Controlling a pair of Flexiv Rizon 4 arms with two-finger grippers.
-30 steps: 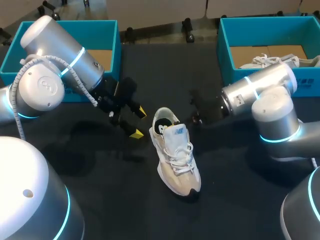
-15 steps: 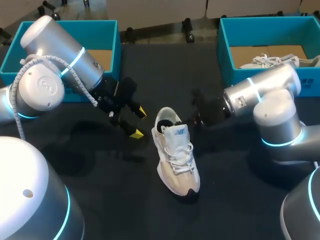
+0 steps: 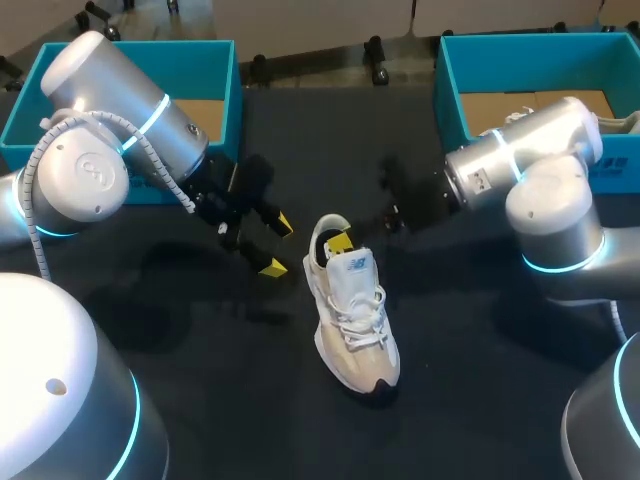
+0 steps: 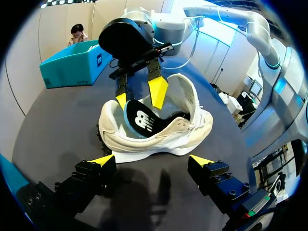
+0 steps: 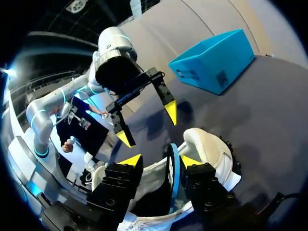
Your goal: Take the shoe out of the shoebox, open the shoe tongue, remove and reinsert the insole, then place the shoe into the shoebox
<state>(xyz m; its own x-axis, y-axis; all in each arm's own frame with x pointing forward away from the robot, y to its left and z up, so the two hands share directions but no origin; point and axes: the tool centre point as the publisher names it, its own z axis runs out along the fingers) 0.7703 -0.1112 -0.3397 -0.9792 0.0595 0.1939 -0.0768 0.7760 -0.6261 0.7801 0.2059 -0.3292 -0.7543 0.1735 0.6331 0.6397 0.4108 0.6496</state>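
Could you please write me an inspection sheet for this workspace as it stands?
Surface: black table, carrying one shoe and two boxes.
Job's things: white shoe on its sole at the middle, out of the box; insole standing on edge in the heel opening; left shoebox and right shoebox at the far corners, a second shoe in the right one.
Clutter: nothing seen.
Grippers: left gripper open, beside the heel, not touching; right gripper open, the insole between its fingers.
Cables: white coiled cable along the left arm.
Surroundings: people and equipment in the room beyond the table.
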